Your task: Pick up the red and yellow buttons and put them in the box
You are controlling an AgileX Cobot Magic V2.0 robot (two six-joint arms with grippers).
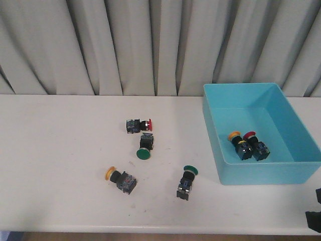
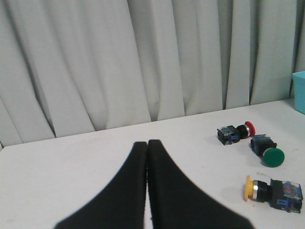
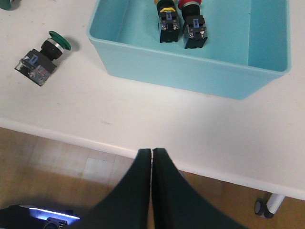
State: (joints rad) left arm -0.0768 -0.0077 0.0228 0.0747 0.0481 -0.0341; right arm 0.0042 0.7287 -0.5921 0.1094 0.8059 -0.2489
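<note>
A red-capped button (image 1: 139, 125) lies on the white table's middle, also in the left wrist view (image 2: 235, 133). A yellow-capped button (image 1: 121, 178) lies nearer the front, also in the left wrist view (image 2: 273, 190). The turquoise box (image 1: 261, 176) stands at the right and holds a yellow-capped button (image 1: 239, 143) and a red-capped button (image 1: 256, 144); both show in the right wrist view (image 3: 168, 16) (image 3: 193, 24). My left gripper (image 2: 147, 144) is shut and empty over the table, left of the buttons. My right gripper (image 3: 151, 152) is shut and empty over the table's front edge, short of the box (image 3: 190, 78).
Two green-capped buttons lie on the table: one (image 1: 144, 148) below the red one, one (image 1: 186, 181) near the box's front left corner, also in the right wrist view (image 3: 43, 58). A grey curtain hangs behind the table. A dark part of the right arm (image 1: 315, 213) shows at the lower right.
</note>
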